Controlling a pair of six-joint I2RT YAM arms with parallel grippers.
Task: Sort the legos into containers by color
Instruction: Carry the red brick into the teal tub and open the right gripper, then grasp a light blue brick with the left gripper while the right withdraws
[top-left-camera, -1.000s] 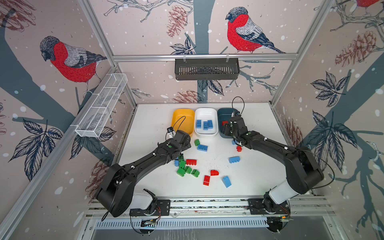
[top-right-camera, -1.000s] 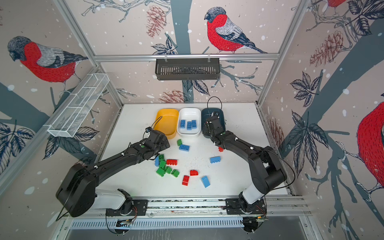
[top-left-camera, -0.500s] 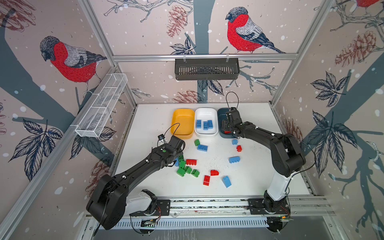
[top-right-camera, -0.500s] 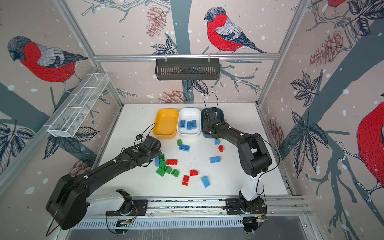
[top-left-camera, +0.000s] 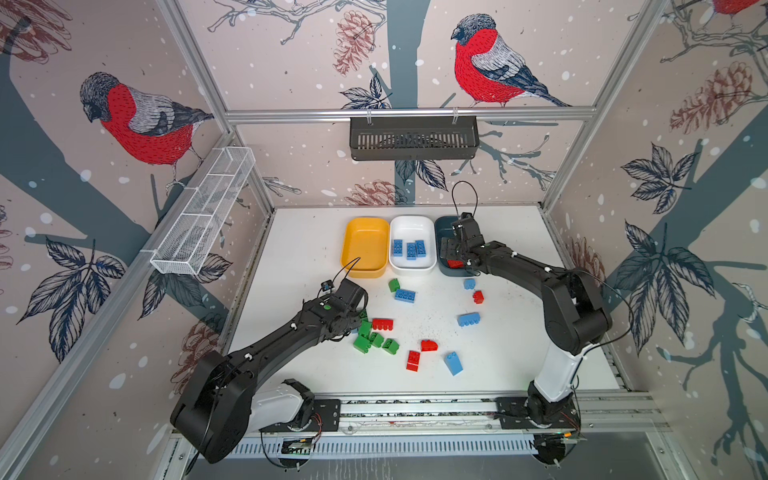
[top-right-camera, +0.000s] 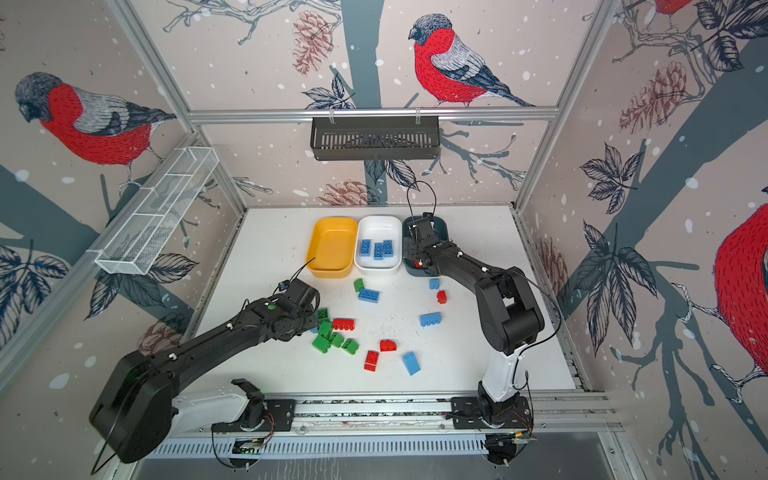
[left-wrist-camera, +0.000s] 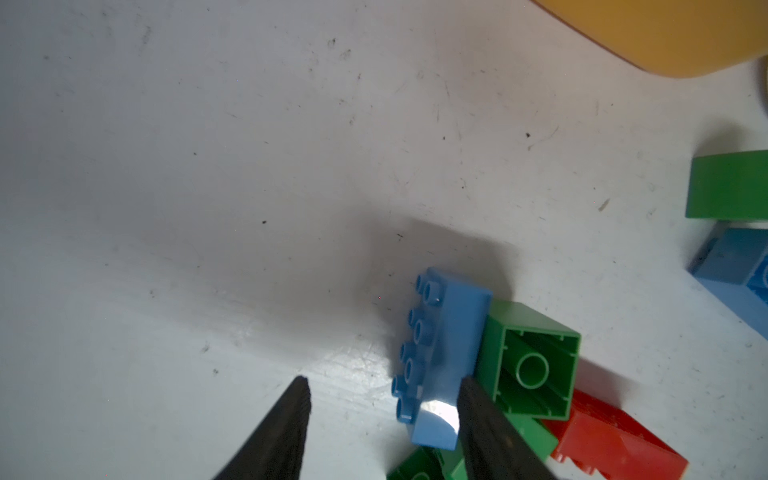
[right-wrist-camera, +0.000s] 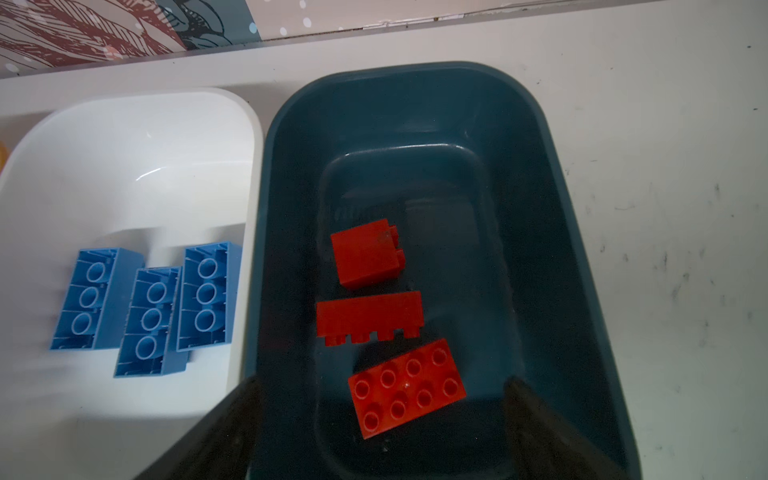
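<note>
Left gripper (left-wrist-camera: 384, 399) straddled a blue brick (left-wrist-camera: 453, 332), jaws part-open; right gripper (right-wrist-camera: 382, 390) gaped wide above the dark teal tub (right-wrist-camera: 544, 216).
One left finger (left-wrist-camera: 482, 419) sat at the seam between that brick and a touching green brick (left-wrist-camera: 532, 365), the other stood apart over bare table (left-wrist-camera: 166, 208); three red bricks (right-wrist-camera: 368, 316) lay loose in the tub.

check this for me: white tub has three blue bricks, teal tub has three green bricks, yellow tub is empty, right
Not quite: the teal tub holds three red bricks, not green, as the right wrist view shows. The white tub does hold three blue bricks, and the yellow tub is empty.
</note>
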